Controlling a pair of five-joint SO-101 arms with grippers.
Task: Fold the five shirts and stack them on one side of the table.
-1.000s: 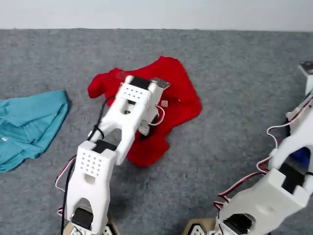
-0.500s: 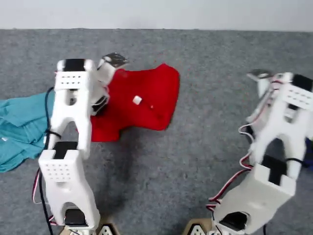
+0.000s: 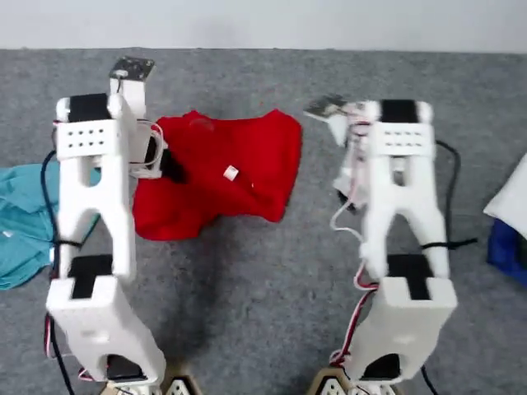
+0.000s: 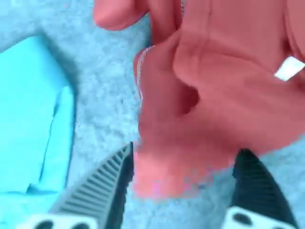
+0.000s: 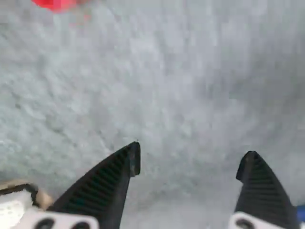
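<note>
The red shirt (image 3: 230, 185), soft, light and probably best pinched at a hem corner, lay rumpled on the table (image 3: 329, 313), one edge inside the wide-spread, unclosed left gripper (image 4: 187, 152), with the right gripper (image 5: 193, 152) open and empty nearby.

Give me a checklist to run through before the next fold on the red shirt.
1. Left end effector open astride an edge of the red shirt: ok.
2. Right end effector over the red shirt: not ok; open above bare grey carpet.
3. Red shirt lying flat: not ok; rumpled near the left end effector.
4. Teal shirt apart from the red shirt: ok.
5. Stack begun: cannot tell; white cloth and blue cloth are cut off at the view's edge.
</note>
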